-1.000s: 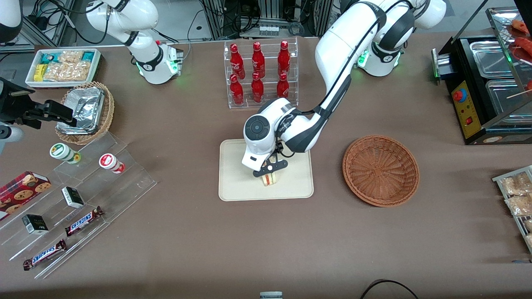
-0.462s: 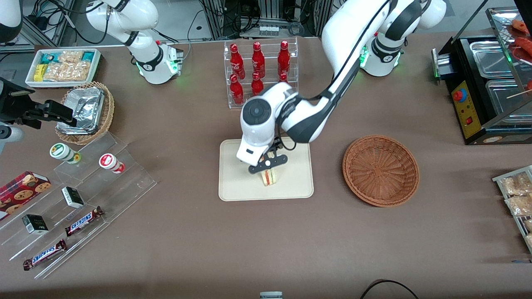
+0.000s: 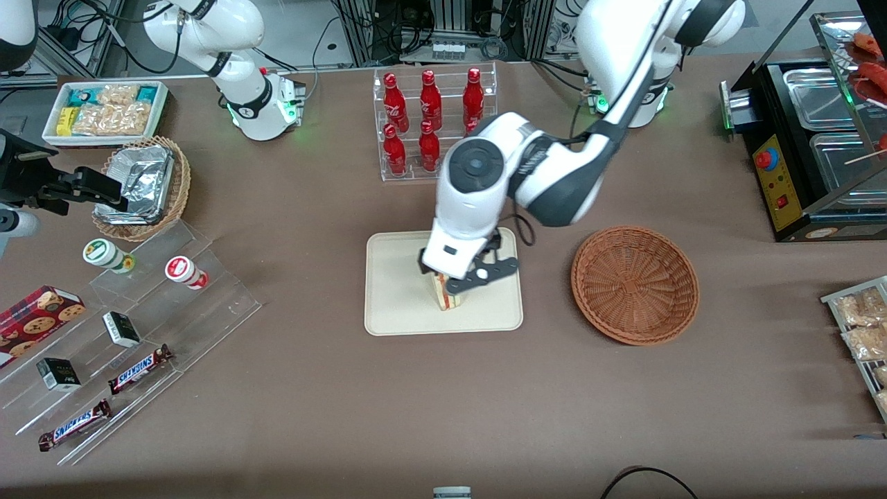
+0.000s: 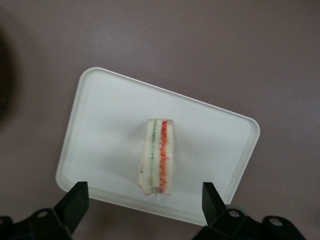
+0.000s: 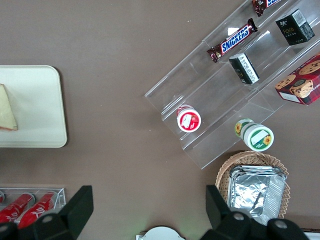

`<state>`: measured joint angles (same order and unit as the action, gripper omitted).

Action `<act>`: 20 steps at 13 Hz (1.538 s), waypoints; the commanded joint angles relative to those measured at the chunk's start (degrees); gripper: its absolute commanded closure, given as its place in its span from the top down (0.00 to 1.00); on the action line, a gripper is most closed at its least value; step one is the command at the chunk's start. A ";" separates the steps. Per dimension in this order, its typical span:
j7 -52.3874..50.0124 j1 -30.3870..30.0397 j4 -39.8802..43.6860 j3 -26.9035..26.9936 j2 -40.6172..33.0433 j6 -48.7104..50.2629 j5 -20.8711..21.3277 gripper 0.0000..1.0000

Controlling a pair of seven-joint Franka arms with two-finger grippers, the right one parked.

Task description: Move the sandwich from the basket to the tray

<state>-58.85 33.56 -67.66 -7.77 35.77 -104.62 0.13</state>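
my gripper [image 3: 466, 277]: jaws spread wide, released, hanging above the tray
triangular white-bread sandwich with red and green filling [image 4: 156, 156]: standing on edge mid-tray
flat cream rectangular tray [image 3: 395, 298]: at 9 o'clock from reddish-brown woven wicker basket [image 3: 635, 284]

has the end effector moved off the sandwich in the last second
Yes. The end effector has risen, open, above the sandwich, which stands free on the tray; the wrist now overlaps the bottle rack more.

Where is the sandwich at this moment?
The sandwich stands on its edge on the tray, near the tray's middle. The open gripper hangs above it, and the basket sits beside the tray, toward the working arm's end.
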 commanded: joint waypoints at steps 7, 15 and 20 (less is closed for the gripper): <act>33.76 -17.29 -17.92 -0.14 -18.35 7.41 -4.79 1.00; 55.22 -29.51 -27.08 0.04 -31.45 14.00 -1.45 1.00; 57.70 -32.95 -27.09 0.04 -35.76 16.81 2.40 1.00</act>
<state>-2.51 1.40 -93.00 -7.11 3.04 -88.55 0.43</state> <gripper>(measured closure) 0.000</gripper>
